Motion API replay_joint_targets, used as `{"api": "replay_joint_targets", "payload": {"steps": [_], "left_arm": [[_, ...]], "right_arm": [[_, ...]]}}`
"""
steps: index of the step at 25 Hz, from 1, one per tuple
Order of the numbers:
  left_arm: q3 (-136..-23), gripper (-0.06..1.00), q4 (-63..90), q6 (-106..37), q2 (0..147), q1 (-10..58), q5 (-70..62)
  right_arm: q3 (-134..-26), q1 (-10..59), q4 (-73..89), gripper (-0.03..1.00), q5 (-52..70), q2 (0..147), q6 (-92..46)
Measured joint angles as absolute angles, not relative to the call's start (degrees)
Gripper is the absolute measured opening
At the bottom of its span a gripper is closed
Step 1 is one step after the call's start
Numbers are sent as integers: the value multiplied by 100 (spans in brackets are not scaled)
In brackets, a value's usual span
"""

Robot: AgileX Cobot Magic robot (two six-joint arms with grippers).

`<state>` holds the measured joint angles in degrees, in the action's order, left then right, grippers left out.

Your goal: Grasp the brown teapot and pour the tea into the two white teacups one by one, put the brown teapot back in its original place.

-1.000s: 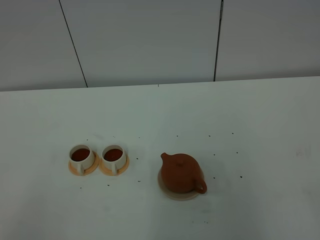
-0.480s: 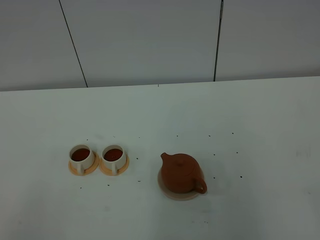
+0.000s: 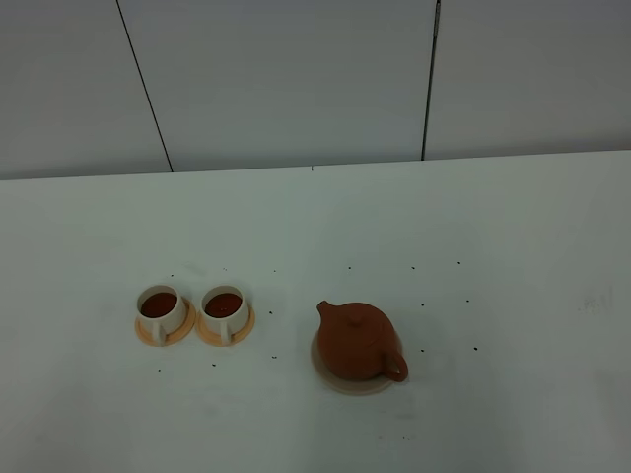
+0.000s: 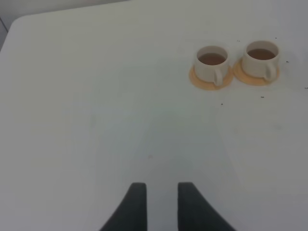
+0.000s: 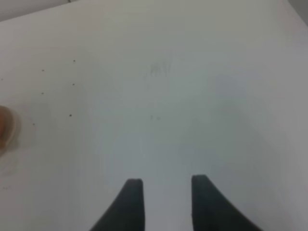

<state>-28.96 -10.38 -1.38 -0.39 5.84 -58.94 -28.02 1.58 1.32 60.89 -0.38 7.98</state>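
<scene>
Exterior high view shows the brown teapot (image 3: 357, 341) sitting upright on its beige coaster (image 3: 347, 383) at the lower centre of the frame, spout toward the upper left and loop handle toward the lower right. Well to its left stand the two white teacups — the left teacup (image 3: 160, 308) and the right teacup (image 3: 224, 307) — each on a small orange saucer (image 3: 144, 335), side by side and almost touching at the saucers. Both cups hold dark reddish-brown tea.

No arm appears in that overhead picture. In the left wrist view the left gripper (image 4: 157, 191) hangs over bare white table (image 4: 96, 120), its dark fingers parted with nothing between them; the two cups sit at the upper right of that frame, far from the fingertips. In the right wrist view the right gripper (image 5: 162, 188) is likewise open and empty above the table, with only a blurred brown sliver of the teapot (image 5: 4, 126) at the left edge.

Judging from this layout, the work looks finished — both cups are filled, the pot is on its coaster and neither gripper holds anything. Nothing seems left beyond keeping the arms clear.
</scene>
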Motion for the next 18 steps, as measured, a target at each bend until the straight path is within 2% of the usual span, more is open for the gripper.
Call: {"api": "replay_joint_targets", "payload": {"steps": [18], "left_arm": [[-2896, 23, -1038, -138, -39, 584, -5894]], "right_arm": [[-2802, 158, 136, 24, 6089, -38, 797]]}}
